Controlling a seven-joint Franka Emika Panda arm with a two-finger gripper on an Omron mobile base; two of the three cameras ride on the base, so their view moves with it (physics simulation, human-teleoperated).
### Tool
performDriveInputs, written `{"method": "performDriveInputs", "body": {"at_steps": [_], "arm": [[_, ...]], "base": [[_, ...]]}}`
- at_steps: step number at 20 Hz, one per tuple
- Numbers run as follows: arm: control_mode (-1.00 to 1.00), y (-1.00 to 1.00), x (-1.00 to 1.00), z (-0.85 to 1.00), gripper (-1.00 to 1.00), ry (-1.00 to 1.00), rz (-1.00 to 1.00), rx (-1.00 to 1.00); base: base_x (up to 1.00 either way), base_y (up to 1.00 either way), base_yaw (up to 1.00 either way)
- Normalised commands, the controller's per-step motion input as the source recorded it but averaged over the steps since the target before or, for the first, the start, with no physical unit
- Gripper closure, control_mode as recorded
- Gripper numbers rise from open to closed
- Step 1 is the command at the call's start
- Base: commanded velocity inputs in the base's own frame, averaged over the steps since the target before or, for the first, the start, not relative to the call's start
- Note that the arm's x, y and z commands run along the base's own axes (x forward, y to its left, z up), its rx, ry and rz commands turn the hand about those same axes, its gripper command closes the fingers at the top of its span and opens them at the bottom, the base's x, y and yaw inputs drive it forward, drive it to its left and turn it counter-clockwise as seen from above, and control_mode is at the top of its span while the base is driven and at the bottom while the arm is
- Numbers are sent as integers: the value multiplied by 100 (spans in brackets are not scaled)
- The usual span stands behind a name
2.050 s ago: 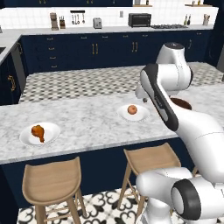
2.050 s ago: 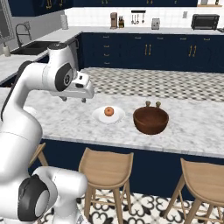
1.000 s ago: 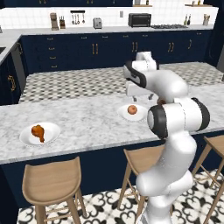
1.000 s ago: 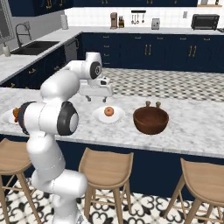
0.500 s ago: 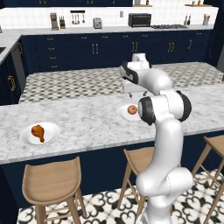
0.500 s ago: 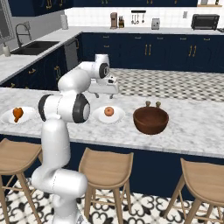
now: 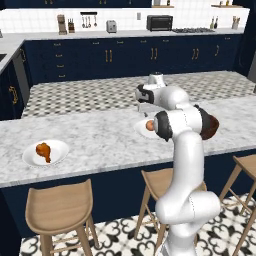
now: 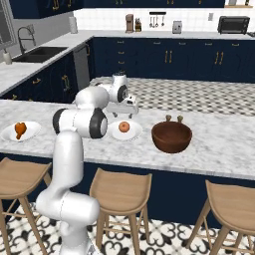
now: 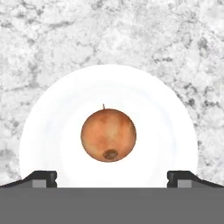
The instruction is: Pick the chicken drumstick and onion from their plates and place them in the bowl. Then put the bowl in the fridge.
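Note:
My gripper (image 8: 123, 110) hangs open just above the onion (image 8: 124, 126), a round tan-orange ball on a white plate (image 8: 133, 133) in the middle of the marble counter. Seen from the hand, the onion (image 9: 108, 134) sits centred on its plate (image 9: 52, 131), with my fingertips (image 9: 41, 178) wide apart on either side of it and nothing held. The chicken drumstick (image 7: 44, 150) lies on a second white plate (image 7: 59, 153) far to the left. The reddish-brown bowl (image 8: 172, 137) stands just right of the onion's plate. The fridge is out of view.
Wooden stools (image 8: 121, 189) stand along the counter's front edge (image 7: 90, 170). Across the tiled aisle, navy cabinets carry a toaster (image 7: 111, 26) and a microwave (image 7: 159, 22). A sink (image 8: 37, 51) is at the far left.
The arm has folded upright and the hand has come toward the onion's plate and down over it. The jaws stayed open. Food, plates and bowl have not moved.

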Motion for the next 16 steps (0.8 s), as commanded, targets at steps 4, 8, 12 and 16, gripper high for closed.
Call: {"method": "performDriveInputs", "body": {"at_steps": [4, 8, 12, 16], "arm": [[-100, -1, 65, -25, -100, 7, 0, 0], [-100, 0, 1, -31, -100, 6, -1, 0], [-100, 0, 0, -35, -100, 7, 0, 0], [-100, 0, 0, -39, -100, 11, 0, 0]], "base": [[0, 0, 0], [0, 0, 0], [0, 0, 0], [0, 0, 0]]}}
